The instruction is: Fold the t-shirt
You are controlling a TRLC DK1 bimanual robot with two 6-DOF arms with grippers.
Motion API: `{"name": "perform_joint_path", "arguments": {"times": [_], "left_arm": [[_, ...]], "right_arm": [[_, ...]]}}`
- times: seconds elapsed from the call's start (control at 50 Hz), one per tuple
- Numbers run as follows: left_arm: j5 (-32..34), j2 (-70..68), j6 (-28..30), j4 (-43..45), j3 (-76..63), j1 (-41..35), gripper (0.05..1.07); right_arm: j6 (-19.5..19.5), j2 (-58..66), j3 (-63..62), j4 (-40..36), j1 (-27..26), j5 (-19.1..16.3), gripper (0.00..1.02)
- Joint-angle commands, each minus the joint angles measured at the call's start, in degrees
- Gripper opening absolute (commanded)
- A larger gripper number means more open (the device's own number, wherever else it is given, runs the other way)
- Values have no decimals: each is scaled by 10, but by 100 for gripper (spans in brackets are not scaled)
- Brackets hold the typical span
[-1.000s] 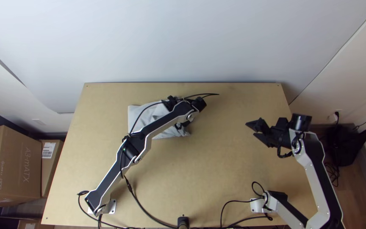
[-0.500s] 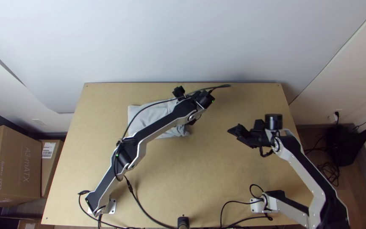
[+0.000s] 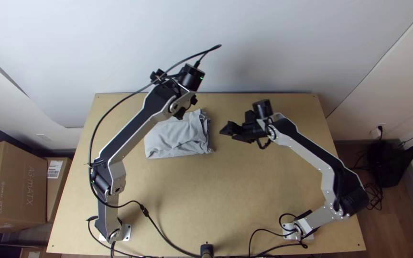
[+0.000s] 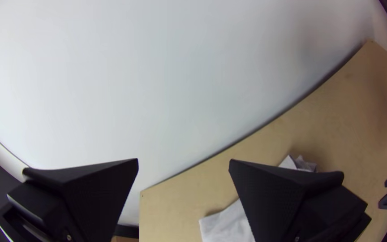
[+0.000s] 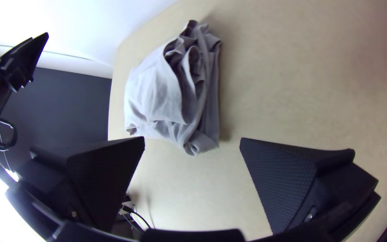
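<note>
Smooth wooden table point(image 3: 244, 191) under rumpled grey t-shirt point(image 3: 175, 137)

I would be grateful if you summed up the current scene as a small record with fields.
garment: grey t-shirt
surface: light wooden table
cloth state: folded into a compact, wrinkled bundle, layers bunched at its right end in the top view
left tool: open, raised near the shirt's far edge
right tool: open, off the bunched end
held: nothing
</note>
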Motion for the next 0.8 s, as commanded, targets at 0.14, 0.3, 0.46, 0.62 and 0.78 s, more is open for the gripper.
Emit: {"name": "perform_joint_path", "arguments": {"times": [0.14,0.3,0.46,0.62,0.78], "left_arm": [[120,-54,-115,-138,9,64,103],[224,-83,-164,-223,5,129,103],[332,-145,-168,-244,-61,214,103],[404,-178,-162,-267,-101,302,103],[425,-202,-146,-269,-151,363,103]], "right_arm": [[16,118,111,-10,57,0,98],[14,168,158,-10,76,0,98],[13,203,192,-10,88,0,98],[16,227,226,-14,95,0,97],[16,257,266,-33,106,1,97]]}}
